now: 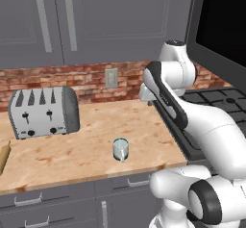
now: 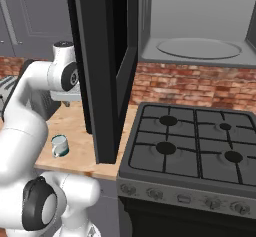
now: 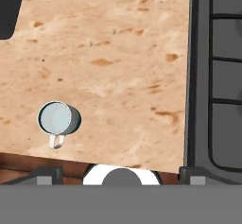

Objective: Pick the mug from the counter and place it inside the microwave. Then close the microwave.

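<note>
Mug-fetching is the step we judge to be in hand, and it has barely begun. Our gripper's two dark finger tips [image 3: 47, 175] rise at the bottom edge of the hand view, set wide apart with nothing between them, so we read the jaws as open and empty, high above the work surface.

Below the hand lies the light tan wood-grain counter with reddish-brown blotches [image 3: 118, 67]. On it stands the small pale blue-grey glossy mug with a teal rim [image 3: 58, 118], upright near the counter's front edge, its little handle turned toward that edge. From above its hollow looks pale and empty. In the left base view the mug [image 1: 120, 149] stands well apart from the silver four-slot toaster [image 1: 44, 111].

Farther out, the large dark microwave [image 2: 195, 31] hangs above the black gas stovetop [image 2: 192, 143], its wide dark door [image 2: 102, 71] swung open over the counter. Its light grey inside holds only the round turntable [image 2: 198, 48].

Next, we think, the hand must shift over the mug and descend, jaws either side of the wall.
</note>
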